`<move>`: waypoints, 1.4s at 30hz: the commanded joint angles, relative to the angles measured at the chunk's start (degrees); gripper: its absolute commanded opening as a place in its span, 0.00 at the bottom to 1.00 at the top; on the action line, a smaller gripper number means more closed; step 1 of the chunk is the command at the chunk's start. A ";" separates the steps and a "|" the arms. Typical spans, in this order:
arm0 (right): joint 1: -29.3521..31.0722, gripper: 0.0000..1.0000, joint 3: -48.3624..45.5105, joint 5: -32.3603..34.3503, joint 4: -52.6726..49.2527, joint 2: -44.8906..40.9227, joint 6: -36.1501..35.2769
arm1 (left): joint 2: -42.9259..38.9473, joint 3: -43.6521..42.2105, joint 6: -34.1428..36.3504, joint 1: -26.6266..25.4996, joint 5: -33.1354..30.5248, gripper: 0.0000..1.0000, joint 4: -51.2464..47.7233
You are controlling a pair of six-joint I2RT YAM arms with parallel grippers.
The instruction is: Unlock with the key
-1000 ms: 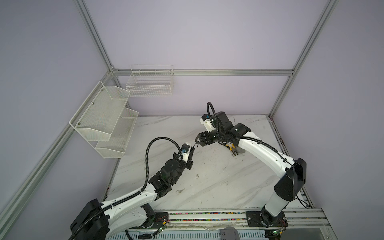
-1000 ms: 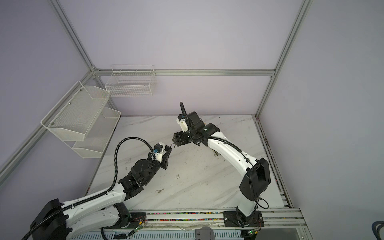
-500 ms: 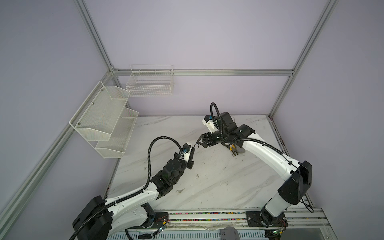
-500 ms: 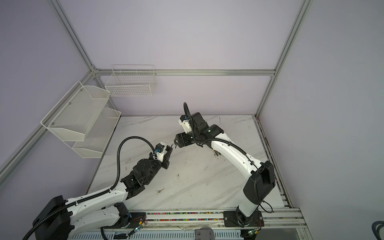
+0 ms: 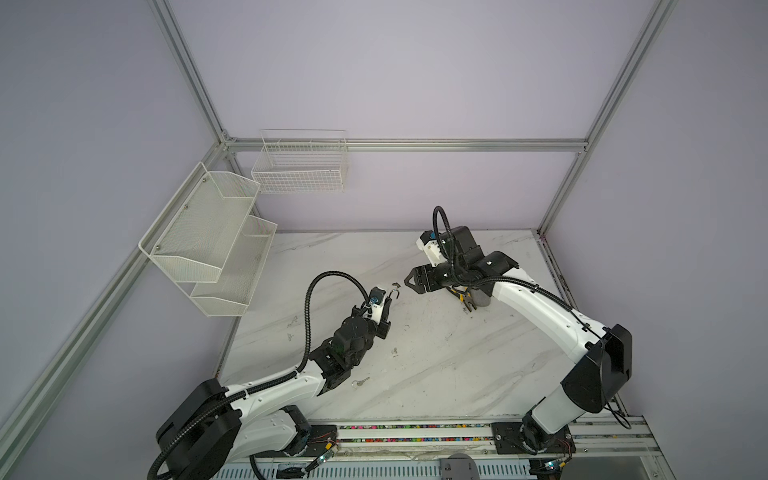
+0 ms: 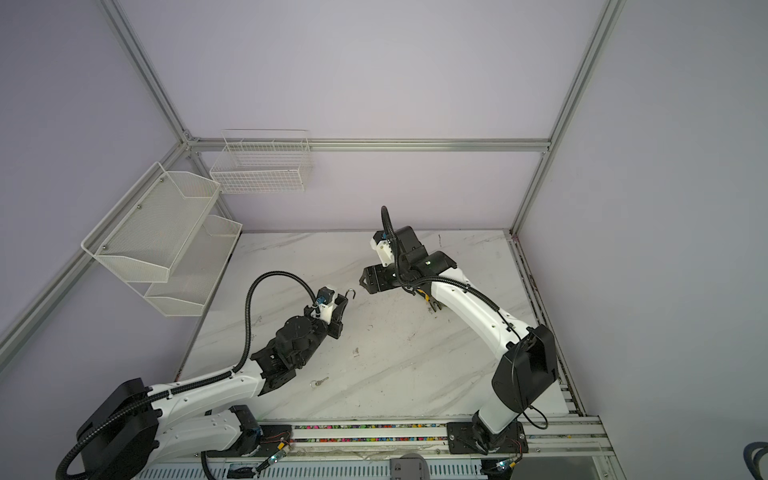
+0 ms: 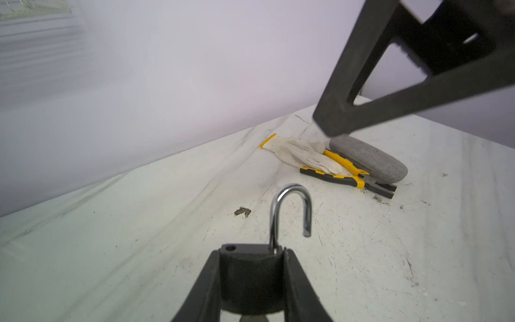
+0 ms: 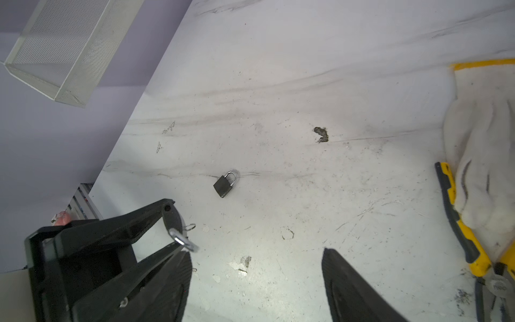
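One padlock (image 7: 249, 276) gripped by left end effector (image 5: 385, 300), shackle (image 7: 274, 217) toward agape right end effector (image 8: 256, 255).

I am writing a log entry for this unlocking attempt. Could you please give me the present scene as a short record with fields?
left gripper: fingers shut on black padlock
shackle: open, free end out of body
right gripper: open, empty, close to shackle
key: lying on table, not held
second padlock: on table, shackle closed
clutter: glove, pliers, grey case
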 commanded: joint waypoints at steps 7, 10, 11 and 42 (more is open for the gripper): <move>-5.02 0.77 -11.50 7.05 10.92 -7.50 6.77 | 16.22 22.78 -19.28 0.73 -5.59 0.00 -24.32; -5.27 0.77 -14.45 8.66 12.71 -8.68 7.69 | 23.03 30.92 -25.05 2.23 -5.65 0.00 -34.27; -5.27 0.77 -15.17 9.02 13.11 -8.94 7.99 | 25.17 33.47 -26.67 2.79 -5.11 0.00 -37.06; -7.65 0.78 -21.12 10.72 14.02 -12.26 7.43 | 50.79 60.32 -44.37 11.23 8.06 0.27 -62.73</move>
